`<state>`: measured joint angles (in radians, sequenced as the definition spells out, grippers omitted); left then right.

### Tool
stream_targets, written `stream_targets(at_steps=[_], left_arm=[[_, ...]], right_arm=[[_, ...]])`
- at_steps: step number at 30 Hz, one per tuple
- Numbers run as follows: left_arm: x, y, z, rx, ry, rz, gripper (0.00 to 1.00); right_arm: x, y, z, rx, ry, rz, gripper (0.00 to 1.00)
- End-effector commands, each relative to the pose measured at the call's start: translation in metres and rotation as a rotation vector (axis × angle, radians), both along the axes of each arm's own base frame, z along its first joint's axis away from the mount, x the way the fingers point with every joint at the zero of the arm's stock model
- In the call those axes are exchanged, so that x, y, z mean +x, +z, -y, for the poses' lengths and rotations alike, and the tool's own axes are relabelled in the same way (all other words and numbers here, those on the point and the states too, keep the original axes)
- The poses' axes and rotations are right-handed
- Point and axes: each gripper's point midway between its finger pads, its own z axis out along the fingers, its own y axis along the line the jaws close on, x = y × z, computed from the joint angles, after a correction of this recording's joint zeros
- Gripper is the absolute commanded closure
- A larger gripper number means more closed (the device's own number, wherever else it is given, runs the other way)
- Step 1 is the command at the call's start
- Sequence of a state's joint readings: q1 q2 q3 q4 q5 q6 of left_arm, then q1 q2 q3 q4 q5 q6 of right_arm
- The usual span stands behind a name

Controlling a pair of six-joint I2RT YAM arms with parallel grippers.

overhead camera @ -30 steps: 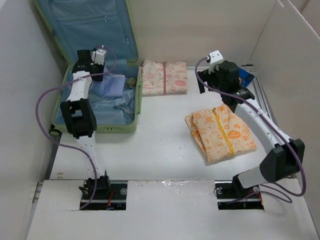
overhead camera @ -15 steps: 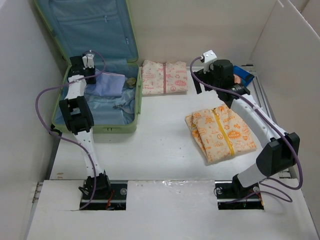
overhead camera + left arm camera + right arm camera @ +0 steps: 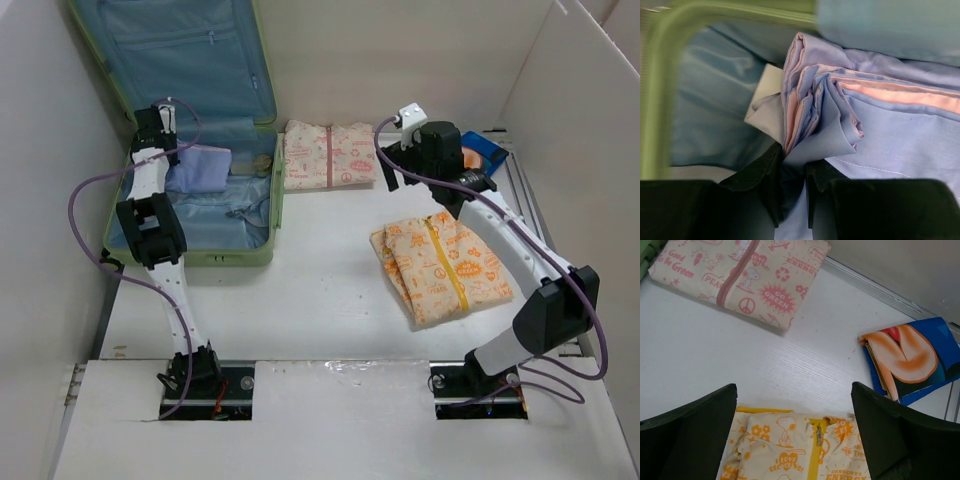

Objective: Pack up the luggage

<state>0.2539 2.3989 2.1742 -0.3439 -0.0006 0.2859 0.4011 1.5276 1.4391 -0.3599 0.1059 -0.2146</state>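
The luggage [image 3: 240, 258] lies open at the far left, its light-green shell lined in light blue and its lid propped against the back wall. My left gripper [image 3: 160, 128] is inside it near the left rim [image 3: 657, 100], shut on a corner of a folded lavender garment with pink edging [image 3: 825, 110], which rests on the lining [image 3: 200, 168]. My right gripper [image 3: 794, 387] hangs open above the bare table. It is just beyond the top edge of an orange-print folded garment [image 3: 800, 445] that lies right of centre [image 3: 440, 265].
A pink-print folded garment [image 3: 328, 153] lies beside the luggage's right side [image 3: 740, 275]. A blue and orange folded item [image 3: 912, 357] sits at the far right by a metal rail [image 3: 483, 155]. White walls enclose the table. A small brownish thing [image 3: 262, 163] lies in the luggage.
My left gripper has moved left toward the luggage's left wall, dragging the lavender garment with it. My right gripper has shifted slightly left and stayed open.
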Motion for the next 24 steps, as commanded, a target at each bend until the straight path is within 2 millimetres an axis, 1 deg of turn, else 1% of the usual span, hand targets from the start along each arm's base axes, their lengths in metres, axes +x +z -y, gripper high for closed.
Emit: stream_targets(at_steps=[1,4,5,6,8,9,10,11,12,13,14,15,16,17,19,20,21,22,23,24], left_arm=[[0.006,0.054,-0.051,0.150,0.114,0.116,1.00],[0.012,0.048,-0.057,0.173,0.127,0.116,1.00],[0.014,0.036,-0.058,0.176,0.120,0.096,1.00],[0.014,0.032,-0.060,0.179,0.127,0.086,1.00],[0.014,0.019,-0.060,0.175,0.126,0.066,1.00],[0.014,0.011,-0.060,0.172,0.124,0.053,1.00],[0.013,0.011,-0.061,0.177,0.132,0.051,1.00],[0.012,0.004,-0.064,0.178,0.151,0.040,1.00],[0.008,0.005,-0.072,0.183,0.180,0.039,1.00],[0.006,-0.002,-0.073,0.184,0.186,0.019,1.00],[0.001,-0.002,-0.082,0.172,0.228,0.026,1.00],[-0.001,-0.003,-0.087,0.163,0.246,0.030,1.00],[-0.006,-0.003,-0.098,0.154,0.272,0.033,1.00],[-0.007,-0.004,-0.097,0.152,0.272,0.024,1.00],[-0.007,0.007,-0.097,0.156,0.273,0.042,1.00],[-0.009,0.008,-0.097,0.165,0.264,0.034,0.84],[-0.007,0.010,-0.090,0.141,0.231,0.043,0.59],[-0.009,0.007,-0.086,0.133,0.210,0.032,0.29],[-0.010,0.022,-0.084,0.130,0.200,0.054,0.20],[-0.011,0.028,-0.080,0.121,0.186,0.063,0.13]], right_arm=[[-0.007,0.030,0.004,0.013,-0.011,0.072,0.00],[-0.008,0.028,0.005,0.009,-0.011,0.062,0.00],[-0.008,0.028,0.005,0.009,-0.011,0.062,0.00],[-0.011,0.026,0.001,0.005,-0.002,0.054,0.00],[-0.011,0.026,0.003,0.002,-0.010,0.055,0.00],[-0.010,0.030,0.003,0.006,-0.010,0.064,0.00],[-0.010,0.030,0.003,0.006,-0.010,0.064,0.00],[-0.011,0.029,0.003,0.002,-0.010,0.056,0.00],[-0.011,0.029,0.003,0.002,-0.010,0.056,0.00],[-0.011,0.029,0.004,-0.006,-0.006,0.058,0.00],[-0.011,0.029,0.005,-0.010,-0.015,0.059,0.00],[-0.011,0.031,0.005,-0.010,-0.015,0.059,0.00],[-0.011,0.031,0.007,-0.014,-0.024,0.061,0.00],[-0.011,0.031,0.007,-0.006,-0.028,0.059,0.00],[-0.001,0.021,0.025,-0.003,-0.085,0.017,0.00],[0.002,0.018,0.032,-0.001,-0.107,0.001,0.00],[0.007,0.015,0.041,-0.007,-0.129,-0.015,0.00],[0.014,0.012,0.059,-0.012,-0.170,-0.029,0.00],[0.024,0.006,0.067,-0.019,-0.193,-0.048,0.00],[0.030,-0.001,0.077,-0.026,-0.216,-0.070,0.00]])
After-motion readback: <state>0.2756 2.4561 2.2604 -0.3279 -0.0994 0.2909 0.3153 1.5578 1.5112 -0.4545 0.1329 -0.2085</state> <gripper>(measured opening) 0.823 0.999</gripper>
